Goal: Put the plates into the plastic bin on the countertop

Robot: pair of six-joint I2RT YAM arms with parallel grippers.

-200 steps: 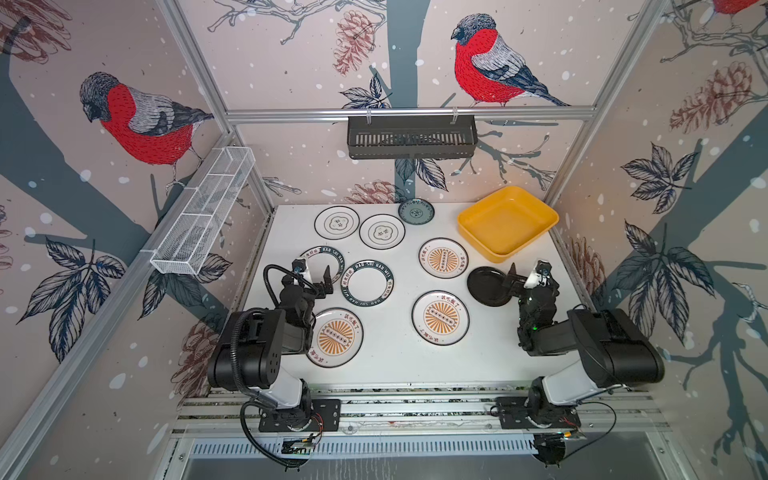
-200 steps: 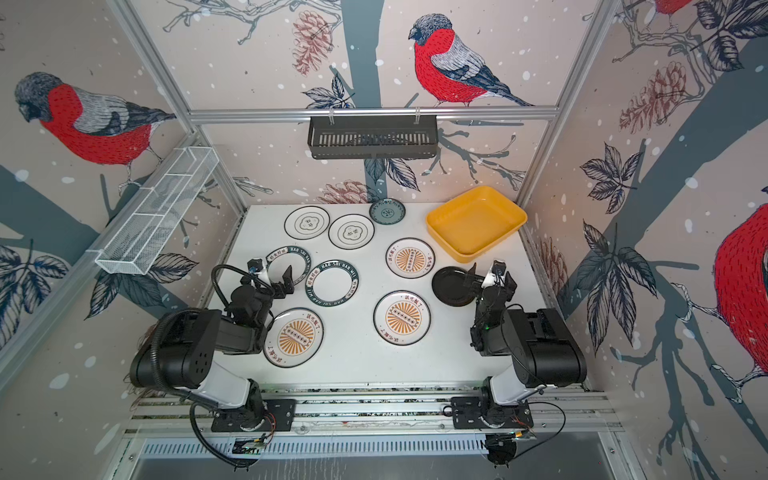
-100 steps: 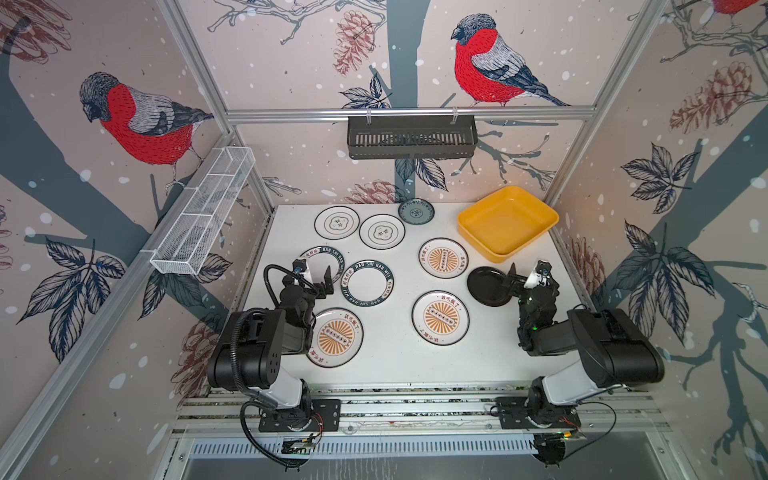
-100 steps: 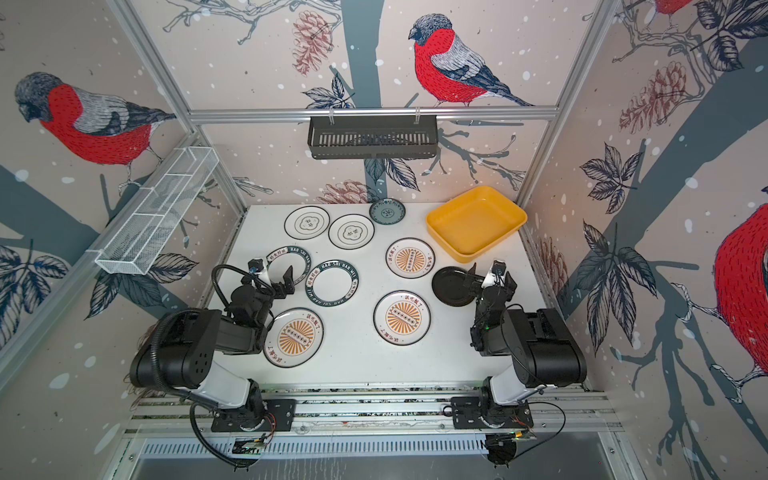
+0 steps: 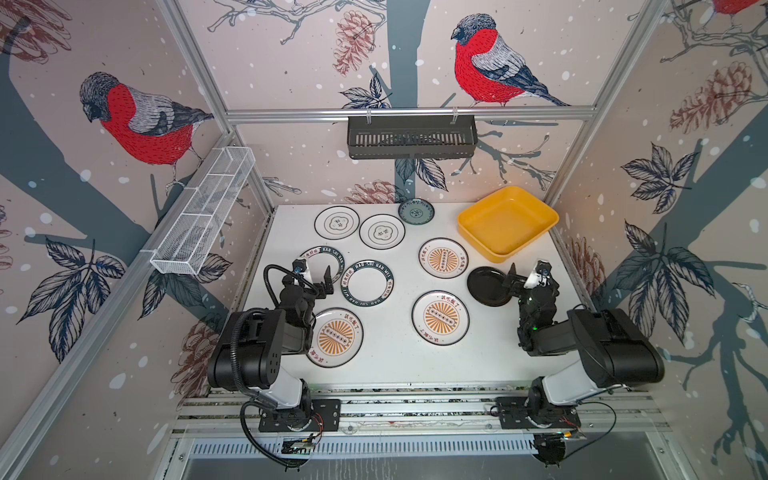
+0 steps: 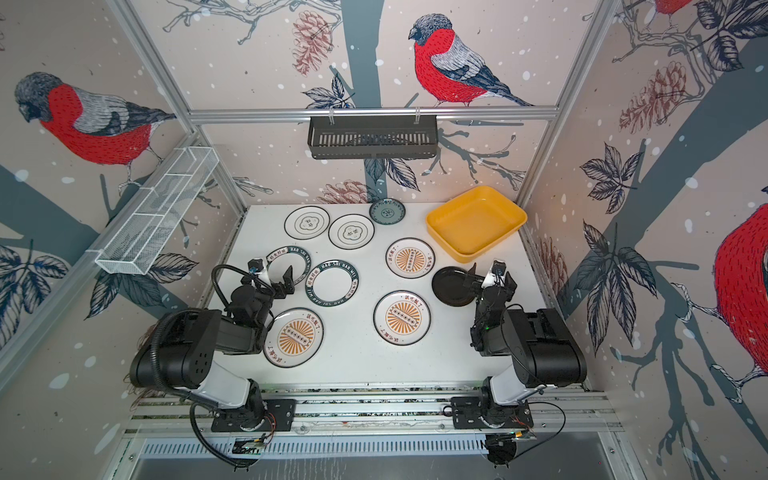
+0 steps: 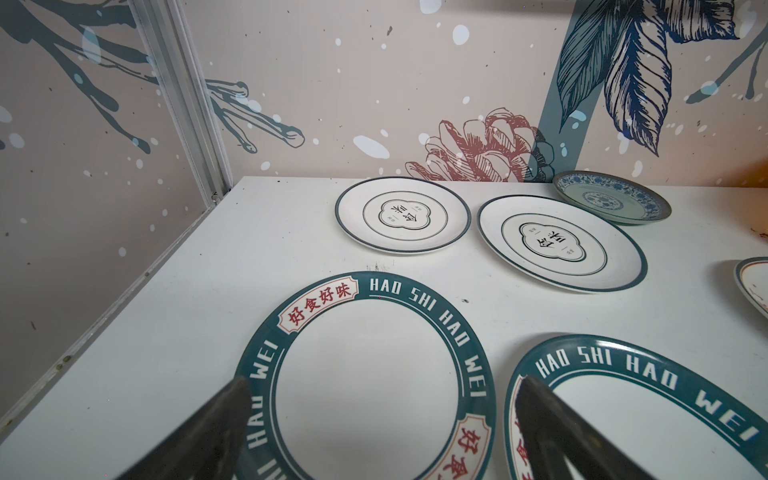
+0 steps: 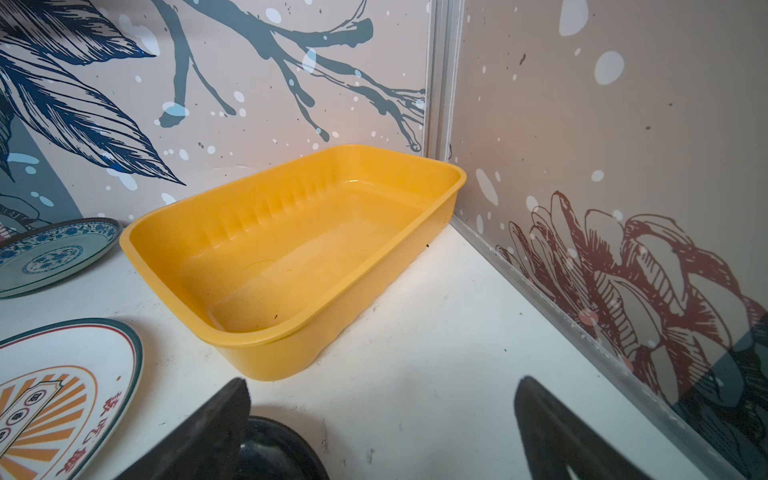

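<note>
1. The left end effector [image 5: 314, 272] has its jaws spread wide with nothing between them. It hangs over a lettered plate [image 7: 365, 365]. In the left wrist view one finger [image 7: 208, 428] covers that plate's rim. The other finger covers the rim of a second lettered plate [image 7: 644, 415] just beside it.
2. The right end effector [image 5: 527, 272] is just as wide and holds nothing. Its inner finger [image 8: 208, 428] overlaps the edge of the black plate [image 5: 489, 286]. Its outer finger stands over bare counter [image 8: 436, 332].
3. The yellow bin [image 8: 311, 270] sits ahead of the right end effector, near it, in the far corner. All nine plates lie on the counter outside it.
4. Ahead of the left end effector lie two thin-rimmed plates [image 7: 402, 216] [image 7: 561, 245]. The teal plate [image 7: 611, 199] is beyond them, toward the bin.
5. Two sunburst plates [image 5: 443, 257] [image 5: 440, 318] lie between the two end effectors. A third sunburst plate [image 5: 338, 338] lies behind the left one.
6. No fingertip touches a plate.
7. The left arm [image 5: 266, 340] hides one edge of the third sunburst plate.
8. In both top views the left end effector covers part of the lettered plate under it.
9. In the right wrist view the black plate is mostly cut off, and so is the nearest sunburst plate.
</note>
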